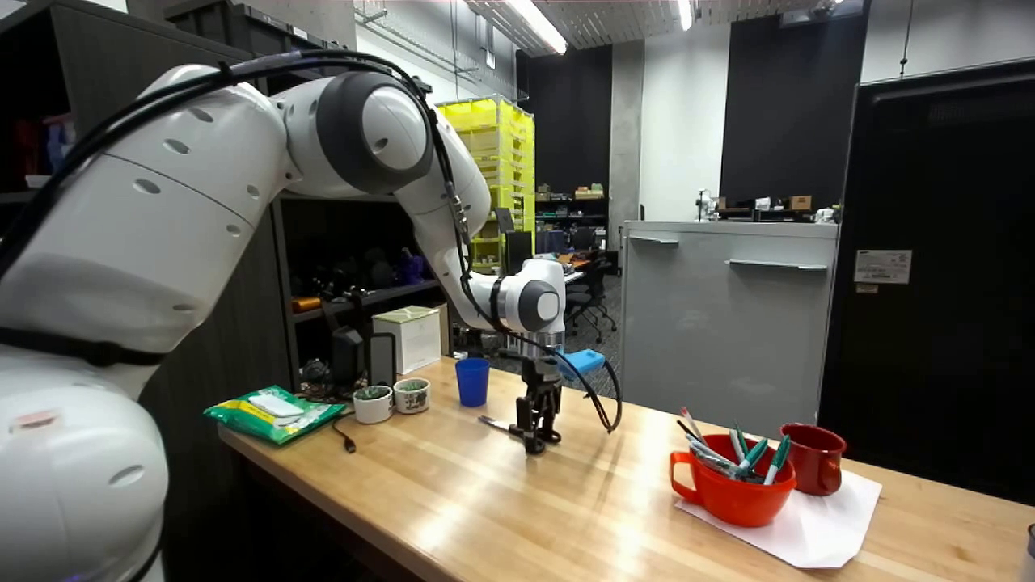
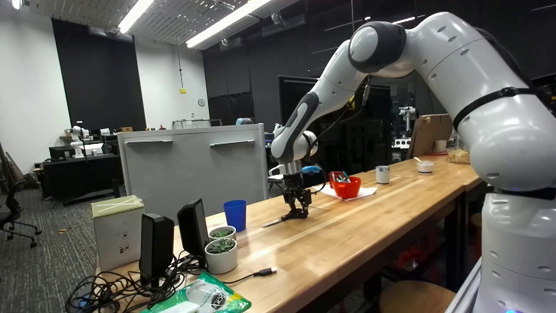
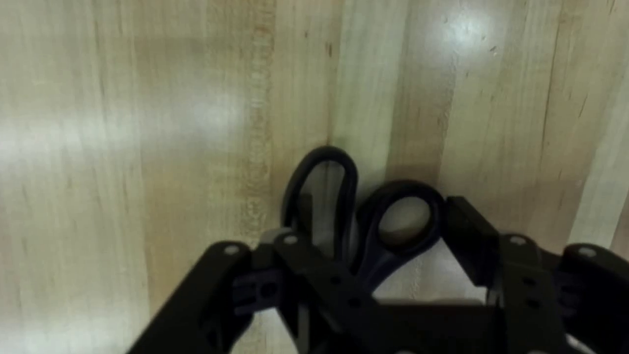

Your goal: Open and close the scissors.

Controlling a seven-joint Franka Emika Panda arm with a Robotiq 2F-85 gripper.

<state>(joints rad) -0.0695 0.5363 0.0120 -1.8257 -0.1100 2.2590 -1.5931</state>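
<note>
Gripper (image 3: 381, 214), 1: we are seeing its jaws standing partway apart, clamping nothing. Scissors (image 3: 379, 259), 1 pair: lying flat on the wooden table (image 1: 396, 461), dark handles (image 3: 405, 189) sitting at the fingertips (image 3: 464, 226). Outward, we are counting 1 blue cup (image 1: 472, 384), 2 potted succulents (image 2: 221, 261).

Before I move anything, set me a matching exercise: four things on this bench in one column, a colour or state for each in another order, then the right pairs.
Things
1. Scissors
2. Cup nearest the planters
3. Handled bowl
4. Sheet of paper

Match
A. red, holding pens
B. black-handled
C. white, partly under the bowl
D. blue

Pairs: 1-B, 2-D, 3-A, 4-C
</note>
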